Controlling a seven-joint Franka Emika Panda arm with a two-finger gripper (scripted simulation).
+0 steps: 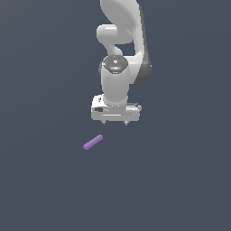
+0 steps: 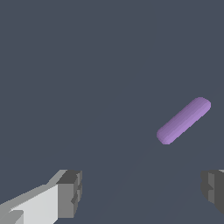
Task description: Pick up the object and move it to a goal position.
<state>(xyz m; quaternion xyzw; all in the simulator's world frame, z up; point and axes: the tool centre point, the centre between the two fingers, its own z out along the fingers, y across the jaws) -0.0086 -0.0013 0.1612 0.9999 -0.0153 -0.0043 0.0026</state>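
The object, a small light-purple cylindrical stick point(image 1: 93, 142), lies alone on the dark grey floor, tilted diagonally. It also shows in the wrist view point(image 2: 184, 120). My white gripper point(image 1: 116, 122) hangs above the floor, pointing down, to the exterior view's right of the stick and a little behind it. Its jaws stand wide apart with nothing between them. In the wrist view one dark fingertip point(image 2: 71, 194) and the other at the frame edge frame my gripper point(image 2: 142, 192), and the stick lies apart from both.
The white arm point(image 1: 122, 40) rises behind the gripper at the top middle of the exterior view. The dark grey floor point(image 1: 180, 180) fills the rest of the view.
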